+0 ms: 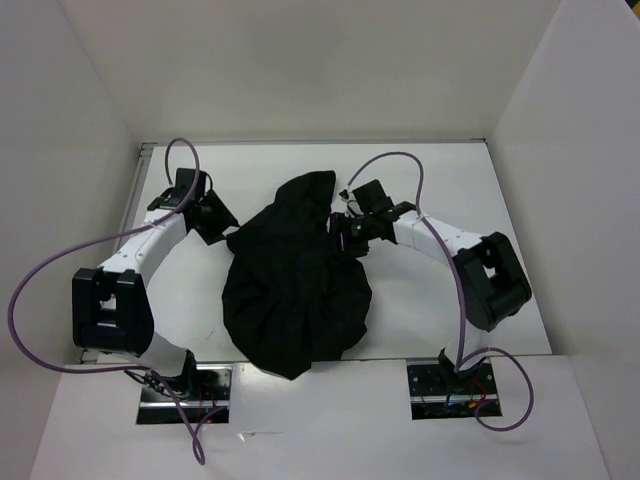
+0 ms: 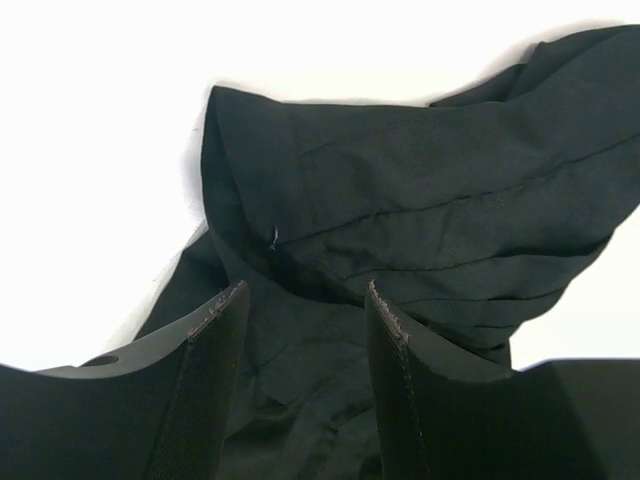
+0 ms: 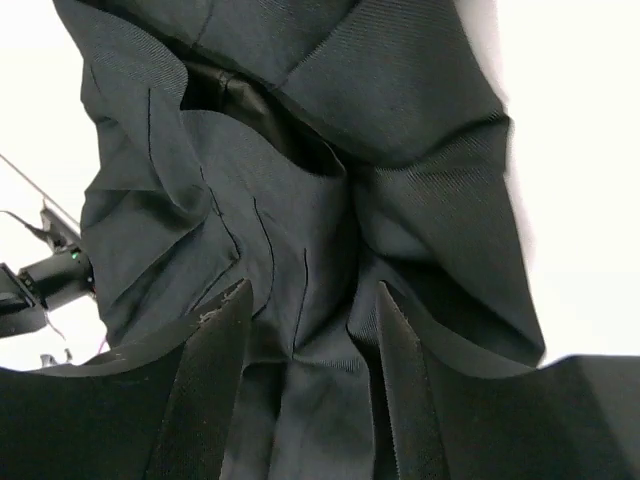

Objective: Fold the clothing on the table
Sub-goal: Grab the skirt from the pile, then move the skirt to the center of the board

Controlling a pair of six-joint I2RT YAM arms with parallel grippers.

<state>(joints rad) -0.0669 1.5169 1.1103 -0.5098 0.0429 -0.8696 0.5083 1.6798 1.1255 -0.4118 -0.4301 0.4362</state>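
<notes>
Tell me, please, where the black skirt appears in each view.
Top external: skirt lies crumpled mid-picture.
Left wrist: skirt fills the centre and right.
Right wrist: skirt fills most of the frame.
Shared landmark: the white table around it.

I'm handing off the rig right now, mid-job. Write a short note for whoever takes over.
Left gripper: open, jaws above the left part of the clothing, with no pinch that shows.
Right gripper: jaws apart with gathered cloth between them; I cannot tell whether it is gripped.
The clothing lies in a crumpled heap in the middle of the table, between the two grippers.
Done: no neat fold shows.
Left: probably spread it flat, then fold it.
</notes>
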